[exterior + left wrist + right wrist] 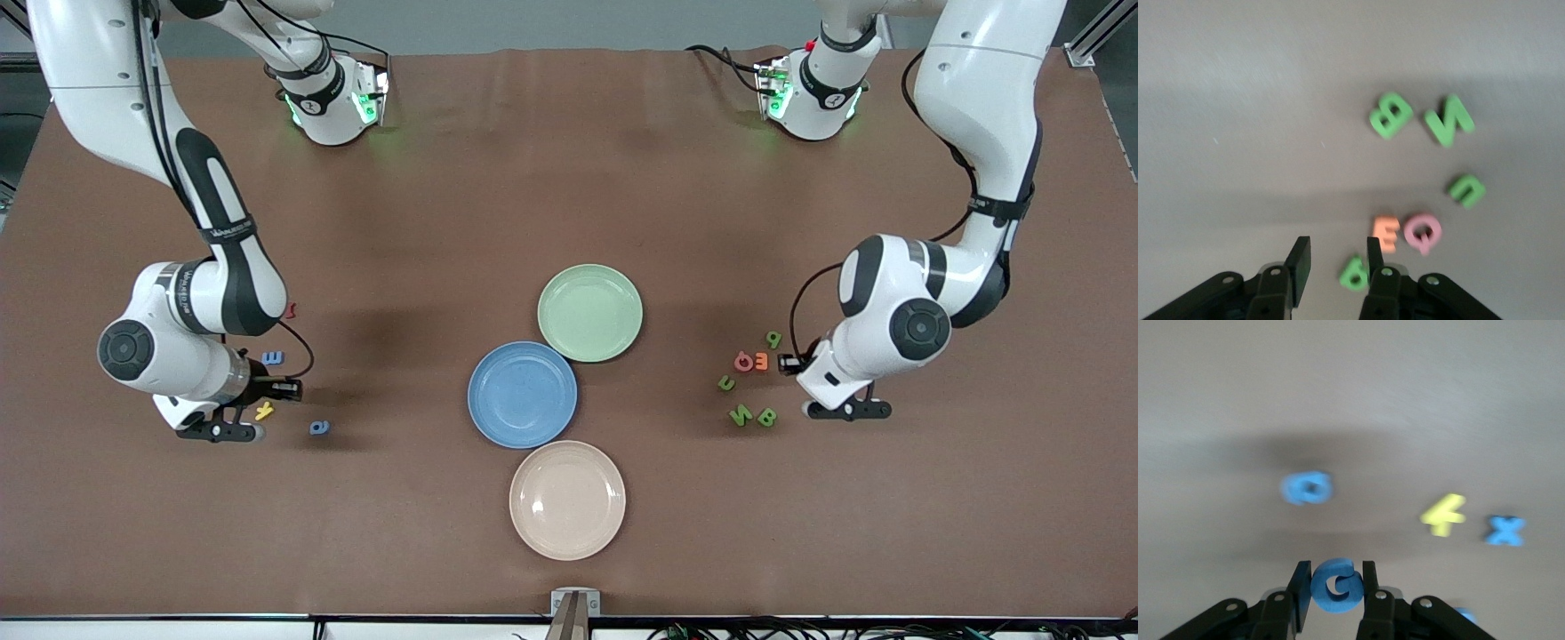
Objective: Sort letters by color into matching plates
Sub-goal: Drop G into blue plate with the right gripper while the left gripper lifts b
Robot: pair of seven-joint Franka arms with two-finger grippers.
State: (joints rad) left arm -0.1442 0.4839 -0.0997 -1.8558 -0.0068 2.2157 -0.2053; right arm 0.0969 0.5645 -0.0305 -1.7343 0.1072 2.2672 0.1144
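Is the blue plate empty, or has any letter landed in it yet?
Empty. The front view shows the blue plate bare, with no letter on it.

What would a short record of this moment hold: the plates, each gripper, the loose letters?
plates: green plate, blue plate, beige plate; all empty
right gripper: shut on blue letter G, over the table at the right arm's end
left gripper: open, nothing held, low beside the green letters
green letters: four, loose on the table at the left arm's end, with a pink Q and an orange E
sorted so far: none
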